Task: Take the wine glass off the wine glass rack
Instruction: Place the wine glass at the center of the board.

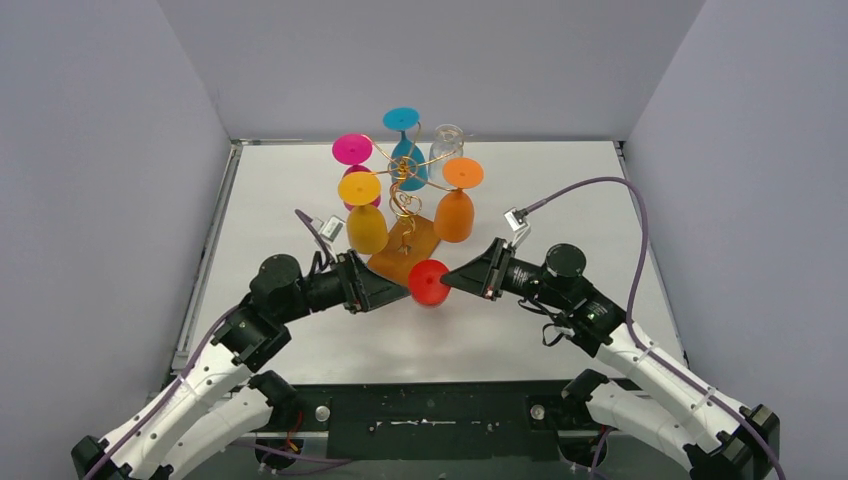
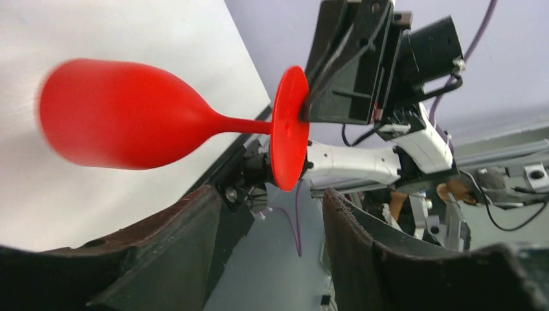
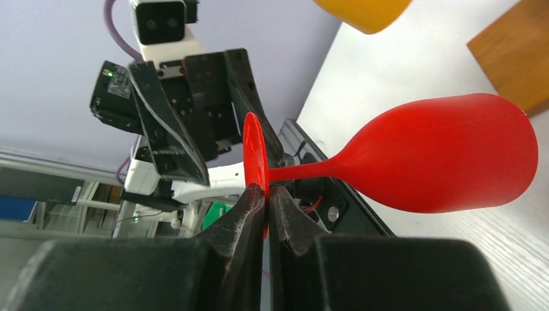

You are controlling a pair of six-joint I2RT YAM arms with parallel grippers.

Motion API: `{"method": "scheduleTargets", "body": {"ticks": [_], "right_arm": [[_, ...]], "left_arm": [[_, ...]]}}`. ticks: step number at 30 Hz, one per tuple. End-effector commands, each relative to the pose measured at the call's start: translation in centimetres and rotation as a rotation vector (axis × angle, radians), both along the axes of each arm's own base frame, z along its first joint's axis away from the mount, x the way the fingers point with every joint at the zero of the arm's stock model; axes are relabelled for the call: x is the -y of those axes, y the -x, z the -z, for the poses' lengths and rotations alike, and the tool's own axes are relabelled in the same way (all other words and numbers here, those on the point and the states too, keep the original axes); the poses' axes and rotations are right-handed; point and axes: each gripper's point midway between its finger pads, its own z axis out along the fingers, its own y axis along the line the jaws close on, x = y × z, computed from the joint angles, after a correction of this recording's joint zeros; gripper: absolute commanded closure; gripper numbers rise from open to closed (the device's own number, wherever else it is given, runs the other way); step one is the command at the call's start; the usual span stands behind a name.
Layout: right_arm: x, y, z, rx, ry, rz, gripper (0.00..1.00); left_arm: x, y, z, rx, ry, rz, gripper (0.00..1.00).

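Red wine glass (image 3: 447, 155) pinched by foot in right fingers (image 3: 241, 217); left fingers (image 2: 184, 223) apart.

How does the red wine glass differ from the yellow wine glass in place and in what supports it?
The red wine glass is off the wine glass rack, nearer the arms; the yellow wine glass hangs on it. The right gripper pinches the rim of the red glass's foot; a wire arm carries the yellow glass's foot, and no gripper touches it. Shared: same shape, both opaque, foot uppermost in the top view.
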Motion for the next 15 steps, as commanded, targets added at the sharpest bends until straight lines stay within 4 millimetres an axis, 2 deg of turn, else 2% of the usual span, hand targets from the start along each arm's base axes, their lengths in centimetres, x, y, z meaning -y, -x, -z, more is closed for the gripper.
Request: {"method": "scheduleTargets", "body": {"ticks": [1, 3, 5, 8, 13, 15], "right_arm": [[-1.0, 1.0, -4.3, 0.084, -0.157, -0.077, 1.0], [-0.9, 1.3, -4.4, 0.095, -0.172, -0.077, 1.0], [-0.8, 1.3, -3.9, 0.09, -0.155, -0.073, 1.0], [-0.7, 1.8, -3.4, 0.078, -0.136, -0.092, 1.0], [-0.7, 2.1, -2.7, 0.082, -0.115, -0.107, 1.0], [-0.8, 2.4, -2.8, 0.088, -0.121, -0.126, 1.0]], "left_arm": [[2.3, 1.0, -1.6, 0.096, 0.04, 0.05, 0.45], [3.4, 1.9, -2.0, 0.114, 0.054, 0.075, 0.48], [4.2, 2.5, -2.1, 0.125, 0.067, 0.08, 0.55], [4.8, 2.7, -1.2, 0.109, 0.074, 0.067, 0.62], [4.4, 2.3, -2.4, 0.099, 0.172, 0.003, 0.67], [4.0, 1.8, -2.2, 0.101, 0.159, -0.034, 0.7]]}}
